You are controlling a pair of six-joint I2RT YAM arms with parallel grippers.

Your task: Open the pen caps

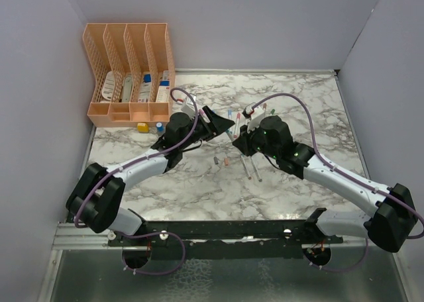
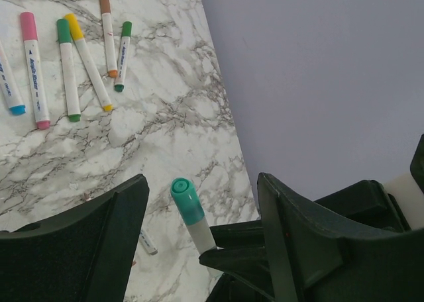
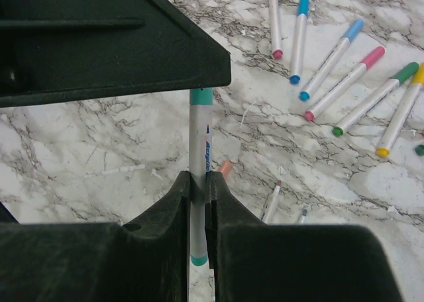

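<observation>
1. An orange file rack (image 1: 129,70) stands in the far left corner of the marble table (image 1: 218,196). A yellow block (image 1: 142,126) and a small bottle (image 1: 160,126) sit just in front of it.
2. The left gripper (image 2: 202,181) hangs over the middle of the table, somewhat nearer the far edge than the near one. Its jaws are spread wide and grip nothing.
3. The teal cap (image 2: 187,201) stands in the gap between the left fingers (image 2: 93,242). In the left wrist view it touches neither finger, and it is seated on its pen.
4. The teal pen (image 3: 199,136) carries that cap. Its grey-white barrel runs from the left gripper's gap back into the right gripper, with a teal end showing below the clamp.
5. The right gripper (image 3: 199,179) meets the left gripper at mid-table. Its jaws are closed tight on the barrel of the teal pen.
6. A peach cap (image 3: 225,168) lies loose on the table just beside the gripped pen.
7. Eight capped pens (image 3: 344,83) lie side by side toward the far edge, well apart from the clamp. Their ends are magenta, blue, light blue, pink, green, yellow, brown and green.
</observation>
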